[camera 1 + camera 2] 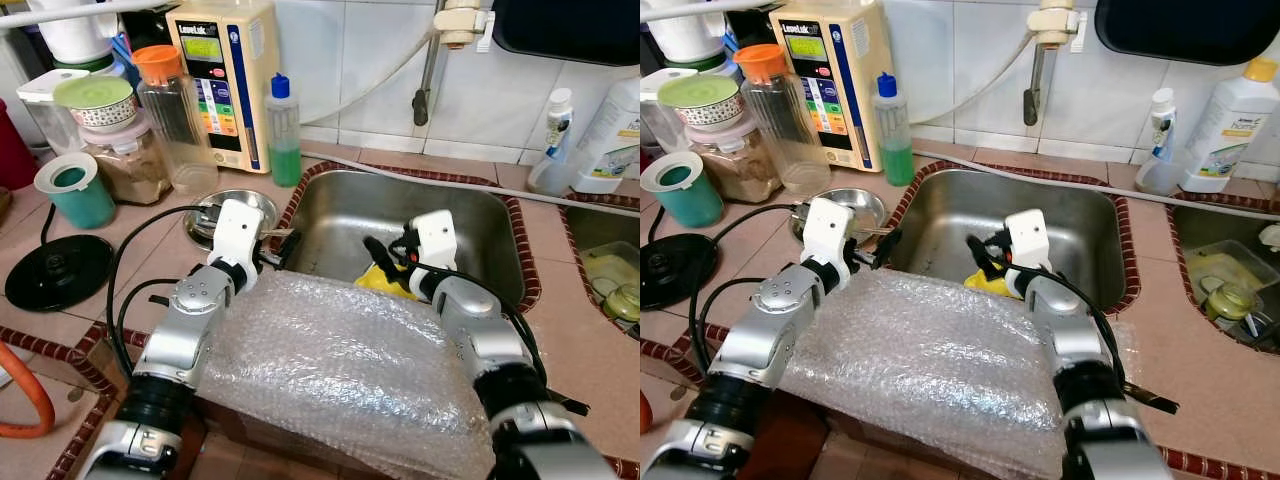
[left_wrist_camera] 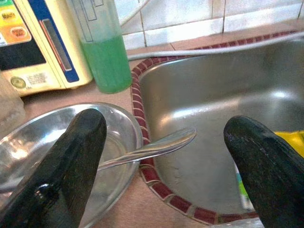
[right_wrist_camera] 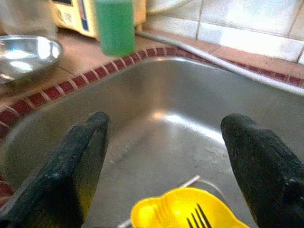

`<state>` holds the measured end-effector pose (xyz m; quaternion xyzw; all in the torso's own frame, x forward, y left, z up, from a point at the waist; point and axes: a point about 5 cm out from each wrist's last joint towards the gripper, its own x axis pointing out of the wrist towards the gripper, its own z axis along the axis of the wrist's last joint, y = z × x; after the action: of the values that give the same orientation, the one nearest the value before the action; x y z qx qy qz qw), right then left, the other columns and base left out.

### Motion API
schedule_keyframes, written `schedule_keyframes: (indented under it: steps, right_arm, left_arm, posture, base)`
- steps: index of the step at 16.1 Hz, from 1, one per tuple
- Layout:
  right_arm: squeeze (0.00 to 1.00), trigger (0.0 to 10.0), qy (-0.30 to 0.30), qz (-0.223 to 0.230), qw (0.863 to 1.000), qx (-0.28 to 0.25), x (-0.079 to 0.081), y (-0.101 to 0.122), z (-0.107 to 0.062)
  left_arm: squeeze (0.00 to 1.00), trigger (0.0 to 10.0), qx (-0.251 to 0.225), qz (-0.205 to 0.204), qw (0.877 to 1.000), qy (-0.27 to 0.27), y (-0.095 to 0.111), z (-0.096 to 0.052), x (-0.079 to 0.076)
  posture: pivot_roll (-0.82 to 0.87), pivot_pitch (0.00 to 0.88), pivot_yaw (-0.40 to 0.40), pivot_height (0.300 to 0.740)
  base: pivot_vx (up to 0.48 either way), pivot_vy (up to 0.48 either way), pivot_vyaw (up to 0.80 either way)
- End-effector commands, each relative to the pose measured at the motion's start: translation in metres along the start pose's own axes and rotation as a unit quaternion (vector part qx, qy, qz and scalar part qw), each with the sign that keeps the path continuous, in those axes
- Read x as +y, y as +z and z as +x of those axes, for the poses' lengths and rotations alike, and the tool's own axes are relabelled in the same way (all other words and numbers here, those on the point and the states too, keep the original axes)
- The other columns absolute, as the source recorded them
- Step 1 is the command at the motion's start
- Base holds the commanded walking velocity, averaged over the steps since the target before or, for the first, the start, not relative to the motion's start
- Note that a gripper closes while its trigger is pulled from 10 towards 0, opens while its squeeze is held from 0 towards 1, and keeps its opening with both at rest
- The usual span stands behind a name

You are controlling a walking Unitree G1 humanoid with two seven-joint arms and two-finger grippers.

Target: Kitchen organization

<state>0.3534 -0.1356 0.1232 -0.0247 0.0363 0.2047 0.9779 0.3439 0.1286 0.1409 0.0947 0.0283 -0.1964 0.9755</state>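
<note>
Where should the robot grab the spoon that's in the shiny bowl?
Probably by the handle. The spoon lies with its head in the metal bowl and its thin handle poking out over the rim toward the sink. The left tool is open and lined up with it, so coming from the sink side and pinching the free handle end seems easiest.

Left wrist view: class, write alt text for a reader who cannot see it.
Two open black fingers of the left gripper frame a spoon that rests in a steel bowl, its tip jutting over the steel sink. Behind stand a bottle of green liquid and a cream appliance.
</note>
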Motion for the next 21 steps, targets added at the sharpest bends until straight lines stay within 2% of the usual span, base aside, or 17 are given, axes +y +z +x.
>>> schedule_keyframes:
  steps: [1, 3, 4, 5, 6, 7, 11, 13, 16, 17, 18, 21]
  right_arm:
    - [1.0, 10.0, 0.035, -0.006, 0.999, -0.007, 0.011, 0.006, -0.007]
    - [1.0, 10.0, 0.072, -0.003, 0.997, -0.005, 0.024, 0.009, -0.018]
    - [0.72, 10.0, 0.096, 0.0, 0.995, -0.003, 0.031, 0.011, -0.023]
    - [0.0, 10.0, 0.125, -0.009, 0.992, 0.006, 0.04, 0.013, -0.033]
    - [0.0, 10.0, 0.134, -0.024, 0.991, 0.016, 0.043, 0.014, -0.041]
    - [0.0, 10.0, 0.136, -0.026, 0.99, 0.019, 0.044, 0.014, -0.046]
    - [0.0, 10.0, 0.124, -0.019, 0.991, 0.037, 0.043, 0.014, -0.058]
    - [0.0, 10.0, 0.144, -0.001, 0.989, 0.03, 0.051, 0.021, -0.064]
    - [0.0, 10.0, 0.163, -0.002, 0.986, 0.036, 0.055, 0.026, -0.071]
    - [0.0, 10.0, 0.164, 0.0, 0.986, 0.04, 0.055, 0.026, -0.074]
    - [0.0, 10.0, 0.168, -0.002, 0.985, 0.043, 0.055, 0.027, -0.075]
    - [0.0, 10.0, 0.174, -0.007, 0.984, 0.046, 0.054, 0.029, -0.077]
  left_arm:
    - [1.0, 10.0, -0.001, 0.045, 0.999, -0.001, 0.0, 0.005, 0.004]
    - [1.0, 10.0, -0.002, 0.09, 0.996, -0.008, -0.001, 0.008, 0.005]
    - [1.0, 10.0, -0.002, 0.095, 0.995, -0.015, -0.002, 0.009, 0.004]
    - [0.62, 10.0, 0.003, 0.102, 0.994, -0.023, -0.005, 0.01, 0.004]
    - [0.59, 10.0, 0.003, 0.119, 0.992, -0.031, -0.007, 0.011, 0.003]
    - [0.0, 10.0, 0.004, 0.122, 0.992, -0.031, -0.007, 0.013, 0.003]
    - [0.0, 10.0, 0.015, 0.145, 0.989, -0.041, -0.015, 0.019, 0.0]
    - [0.0, 10.0, 0.013, 0.139, 0.99, -0.032, -0.011, 0.025, 0.004]
    - [0.0, 10.0, 0.015, 0.134, 0.991, -0.025, -0.01, 0.029, 0.007]
    - [0.0, 2.7, 0.019, 0.132, 0.991, -0.022, -0.012, 0.03, 0.009]
    - [0.0, 0.0, 0.02, 0.129, 0.991, -0.023, -0.013, 0.03, 0.009]
    - [0.0, 0.0, 0.026, 0.128, 0.991, -0.023, -0.016, 0.03, 0.01]
  posture:
    - [-0.03, 0.0, 0.063, 0.74]
    - [-0.04, 0.0, 0.063, 0.74]
    - [-0.04, 0.0, 0.064, 0.74]
    - [-0.04, 0.0, 0.067, 0.74]
    - [-0.05, 0.0, 0.069, 0.74]
    - [-0.06, 0.0, 0.069, 0.74]
    - [-0.08, 0.0, 0.076, 0.74]
    - [-0.09, 0.0, 0.078, 0.74]
    - [-0.09, 0.0, 0.082, 0.74]
    - [-0.09, 0.0, 0.082, 0.74]
    - [-0.1, 0.0, 0.081, 0.74]
    - [-0.1, 0.0, 0.081, 0.74]
  base:
    - [0.0, 0.0, 0.0]
    - [0.0, 0.0, 0.0]
    - [0.0, 0.0, 0.0]
    - [0.0, 0.0, 0.0]
    - [0.0, 0.0, 0.0]
    - [0.0, 0.0, 0.0]
    - [0.0, 0.0, 0.0]
    - [0.0, 0.0, 0.0]
    - [0.0, 0.0, 0.0]
    - [0.0, 0.0, 0.0]
    - [0.0, 0.0, 0.0]
    - [0.0, 0.0, 0.0]
